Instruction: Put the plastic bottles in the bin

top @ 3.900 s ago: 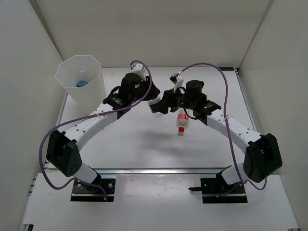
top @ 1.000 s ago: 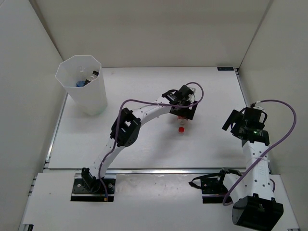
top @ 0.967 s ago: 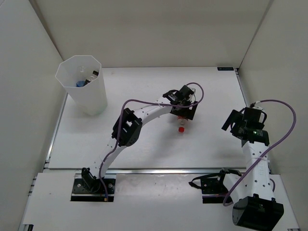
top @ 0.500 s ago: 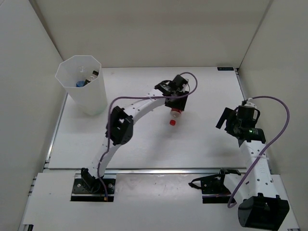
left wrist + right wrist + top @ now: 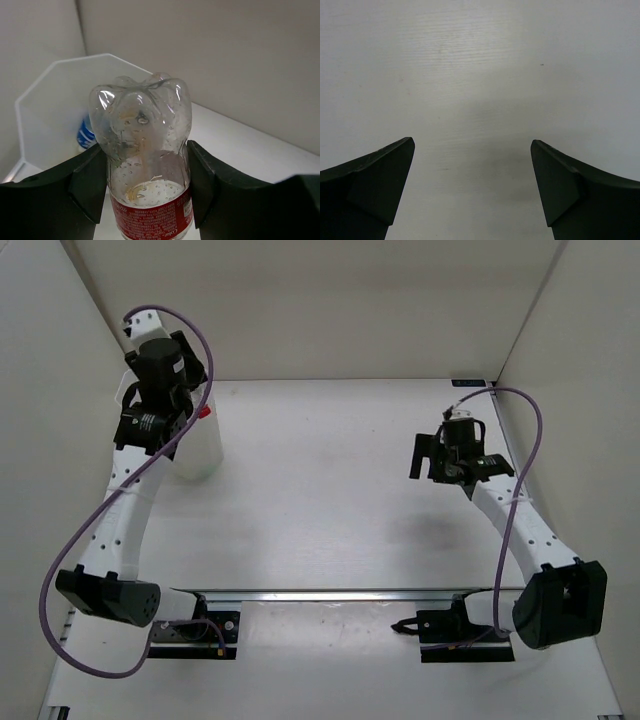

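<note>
Ahead of the left claw (image 5: 146,172) and a little lower: the octagonal rim of the bin (image 5: 47,85), mouth open upward. Past the bin, hard against it, a side wall (image 5: 35,25) to the claw's left and a back wall (image 5: 225,60) straight on, so little room that way. Off to the claw's right, bare table (image 5: 260,150) and free space.

Clamped between the two dark pads of that claw: the plastic bottle (image 5: 142,140), pinched at mid-body, base end pointing away from the wrist toward the bin. Seen from above, held high over the bin's edge, with only the red cap (image 5: 204,412) poking out beside the claw. Clear, with a lobed base, droplets on the inner wall and a red label with white lettering.

Right claw (image 5: 472,150) spread wide, gripping nothing, with bare table below and ahead, well apart from bin and bottle.

Down inside the bin, left of the held bottle, a blue patch (image 5: 86,135), too little showing to name. Label cut off at the bottom of the wrist view, neck and cap out of it. From above, most of the bin hidden under the left arm (image 5: 130,480).
</note>
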Controlling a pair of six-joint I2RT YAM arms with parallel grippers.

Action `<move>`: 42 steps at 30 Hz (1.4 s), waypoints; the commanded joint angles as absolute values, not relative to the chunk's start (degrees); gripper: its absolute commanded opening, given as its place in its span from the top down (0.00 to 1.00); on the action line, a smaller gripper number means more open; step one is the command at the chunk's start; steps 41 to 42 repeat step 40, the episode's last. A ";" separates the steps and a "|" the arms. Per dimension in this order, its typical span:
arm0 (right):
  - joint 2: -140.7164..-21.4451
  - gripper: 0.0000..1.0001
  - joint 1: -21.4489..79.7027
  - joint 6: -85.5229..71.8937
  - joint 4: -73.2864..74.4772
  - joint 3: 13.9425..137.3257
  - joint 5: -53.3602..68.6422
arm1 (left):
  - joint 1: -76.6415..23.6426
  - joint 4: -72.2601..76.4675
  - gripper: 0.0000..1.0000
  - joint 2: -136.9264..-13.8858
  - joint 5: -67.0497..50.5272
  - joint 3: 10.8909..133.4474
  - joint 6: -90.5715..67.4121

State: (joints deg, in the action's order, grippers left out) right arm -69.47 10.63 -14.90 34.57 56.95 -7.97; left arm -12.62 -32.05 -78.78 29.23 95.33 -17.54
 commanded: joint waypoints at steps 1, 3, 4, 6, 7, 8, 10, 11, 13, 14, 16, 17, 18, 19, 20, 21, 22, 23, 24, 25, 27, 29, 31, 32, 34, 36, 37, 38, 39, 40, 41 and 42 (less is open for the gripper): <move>-73.02 0.01 13.61 -13.28 31.38 62.65 -10.01 | -9.24 -28.93 0.64 -80.68 39.18 92.90 -14.50; -75.05 0.01 15.72 -12.84 31.47 64.42 -11.16 | -6.43 -27.26 0.63 -81.82 39.29 93.07 -14.42; -75.06 0.01 16.60 -13.09 31.55 65.38 -11.34 | -5.20 -27.25 0.63 -83.39 39.11 93.51 -14.76; -76.72 0.00 17.40 -12.74 31.55 66.27 -11.42 | -3.09 -26.90 0.62 -86.39 40.07 96.14 -15.55; -77.08 0.00 17.66 -12.48 31.81 66.88 -10.90 | -1.60 -26.81 0.61 -88.40 39.90 96.85 -16.51; -77.43 0.00 17.93 -12.57 31.38 67.15 -10.46 | -0.45 -27.59 0.60 -90.68 39.03 98.94 -18.26; -77.78 0.00 18.28 -12.30 31.55 67.15 -10.63 | -0.17 -28.57 0.57 -92.63 37.01 101.42 -19.59; -78.04 0.01 18.72 -12.57 31.81 67.50 -10.72 | -0.09 -27.52 0.51 -93.25 36.92 101.16 -20.12; -78.92 0.01 18.46 -13.10 31.81 67.50 -10.11 | -0.44 -24.88 0.02 -93.43 35.34 99.49 -21.00; -78.58 0.01 17.93 -13.27 32.08 67.33 -9.93 | -0.44 -25.40 0.01 -93.60 35.42 99.49 -21.96; -78.66 0.01 18.20 -13.62 32.60 67.24 -10.11 | -0.18 -26.98 0.01 -93.78 34.02 99.67 -23.11; -78.31 0.01 18.19 -13.54 32.69 67.24 -10.11 | -0.35 -26.98 0.01 -93.00 33.14 99.15 -23.46; -78.22 0.01 17.85 -13.71 33.04 67.24 -10.46 | -0.09 -27.33 0.01 -91.60 32.53 98.36 -23.38; -77.96 0.01 17.49 -13.71 33.13 67.41 -10.46 | -0.26 -26.38 0.01 -89.41 31.13 97.39 -23.38; -78.05 0.01 17.14 -13.62 33.31 67.41 -10.02 | -0.70 -26.80 0.01 -88.78 30.24 96.51 -23.64; -77.61 0.00 16.53 -13.88 34.44 68.11 -9.50 | -0.79 -27.15 0.01 -87.03 29.45 96.85 -23.90; -77.78 0.01 16.18 -13.89 34.45 68.55 -8.27 | -1.31 -28.55 0.01 -85.27 27.18 96.94 -24.08; -77.70 0.01 15.30 -13.89 35.41 69.08 -6.26 | -2.01 -30.65 0.01 -84.56 24.37 96.86 -24.43; -77.78 0.01 14.34 -14.15 36.46 69.08 -5.02 | -3.67 -31.28 0.01 -82.81 22.61 96.07 -24.69; -77.78 0.01 13.98 -14.32 37.34 69.26 -4.75 | -4.91 -32.94 0.01 -80.79 18.85 94.93 -24.52; -77.78 0.01 12.05 -15.55 41.02 69.17 -4.39 | -12.52 -35.41 0.01 -77.98 15.23 90.03 -23.48; -78.22 0.01 9.59 -16.86 44.55 69.87 -3.69 | -19.90 -37.78 0.01 -75.51 13.81 84.94 -23.90; -78.05 0.01 7.57 -17.32 48.24 69.61 -4.57 | -28.18 -38.23 0.02 -73.75 9.07 75.89 -24.95; -77.18 0.01 6.86 -17.40 48.69 68.83 -5.01 | -29.69 -37.88 0.02 -72.87 6.09 73.24 -25.31; -74.46 0.01 6.51 -16.97 48.25 66.29 -5.71 | -31.64 -37.18 0.01 -70.50 4.66 64.45 -27.93; -70.07 0.01 6.15 -17.31 47.64 62.42 -5.89 | -27.88 -37.53 0.01 -67.86 1.42 54.80 -29.53; -67.96 0.01 5.54 -16.53 46.51 61.62 -3.97 | -24.82 -38.31 0.02 -66.11 1.67 51.71 -30.66; -67.07 0.01 4.58 -16.70 46.41 59.96 -3.69 | -22.26 -38.76 0.01 -63.40 2.63 50.29 -30.33; -66.10 0.01 3.70 -16.18 46.49 58.98 -2.39 | -21.63 -39.72 0.01 -61.46 5.42 48.97 -30.50; -64.79 0.01 3.95 -16.35 46.49 58.28 -3.16 | -20.58 -40.86 0.01 -60.22 7.71 48.35 -30.32; -64.79 0.01 3.95 -16.35 46.49 58.28 -3.16 | -20.58 -40.86 0.01 -60.22 7.71 48.35 -30.32; -64.79 0.01 3.95 -16.35 46.49 58.28 -3.16 | -20.58 -40.86 0.01 -60.22 7.71 48.35 -30.32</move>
